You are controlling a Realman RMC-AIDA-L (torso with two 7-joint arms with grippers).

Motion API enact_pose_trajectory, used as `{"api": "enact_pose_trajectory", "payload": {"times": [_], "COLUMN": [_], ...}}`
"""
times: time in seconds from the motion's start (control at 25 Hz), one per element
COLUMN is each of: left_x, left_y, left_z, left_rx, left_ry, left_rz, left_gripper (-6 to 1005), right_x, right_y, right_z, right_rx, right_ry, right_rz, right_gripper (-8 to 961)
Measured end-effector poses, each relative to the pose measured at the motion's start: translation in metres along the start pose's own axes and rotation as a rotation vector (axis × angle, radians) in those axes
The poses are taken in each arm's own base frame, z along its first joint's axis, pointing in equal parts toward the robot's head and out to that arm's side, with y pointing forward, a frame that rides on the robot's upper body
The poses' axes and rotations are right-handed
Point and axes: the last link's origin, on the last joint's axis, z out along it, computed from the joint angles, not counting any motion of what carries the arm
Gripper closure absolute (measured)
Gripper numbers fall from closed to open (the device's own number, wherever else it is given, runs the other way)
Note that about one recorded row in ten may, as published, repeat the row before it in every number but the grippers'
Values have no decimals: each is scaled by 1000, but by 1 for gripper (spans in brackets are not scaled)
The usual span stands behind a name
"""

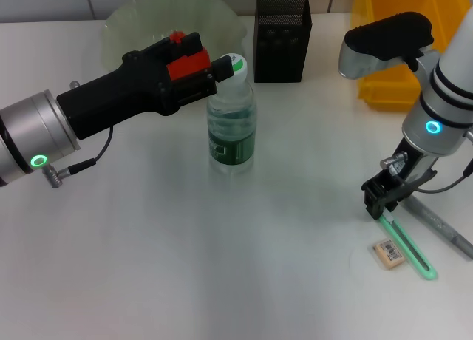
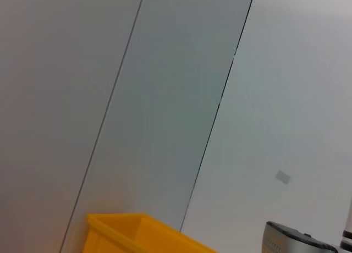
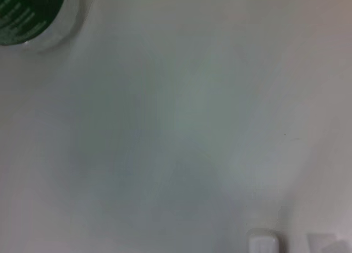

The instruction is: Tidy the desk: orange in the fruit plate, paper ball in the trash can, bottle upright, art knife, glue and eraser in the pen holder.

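Observation:
A clear bottle (image 1: 232, 126) with a green label stands upright mid-table; its base (image 3: 33, 14) also shows in the right wrist view. My left gripper (image 1: 224, 67) is at its white cap, shut on the bottle's top. My right gripper (image 1: 379, 203) is closing just over the far end of the green art knife (image 1: 409, 247), with pale fingertips (image 3: 263, 243) over bare table. A tan eraser (image 1: 389, 253) lies beside the knife. The black mesh pen holder (image 1: 281, 35) and the pale green fruit plate (image 1: 140, 22) stand at the back. The orange, paper ball, trash can and glue are out of view.
A yellow bin (image 1: 395, 66) stands at the back right, behind my right arm, and also shows in the left wrist view as a yellow bin (image 2: 143, 234) against the wall. A grey stick-shaped object (image 1: 443, 226) lies right of the art knife.

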Motion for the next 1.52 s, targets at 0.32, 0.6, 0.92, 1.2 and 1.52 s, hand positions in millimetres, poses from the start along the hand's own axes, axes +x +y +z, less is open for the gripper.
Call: {"api": "enact_pose_trajectory", "payload": {"times": [0.32, 0.6, 0.92, 1.2, 1.52], "left_x": [1, 1, 2, 2, 3], "left_y": [1, 1, 1, 2, 2], "left_z": [-1, -1, 0, 0, 2], "left_rx": [-3, -5, -9, -13, -17], "left_ry": [6, 9, 13, 14, 14], "left_rz": [-1, 0, 2, 2, 5], "left_gripper": [197, 197, 197, 197, 197], "right_x": [-6, -15, -36, -55, -86], "right_y": [-2, -13, -24, -32, -24], "right_z": [-27, -69, -97, -100, -83], "right_rx": [-1, 21, 3, -16, -60], "right_ry": [-161, -453, -885, -1162, -1317], "right_rz": [-16, -8, -26, -71, -175], "right_gripper": [765, 759, 740, 723, 704]}}
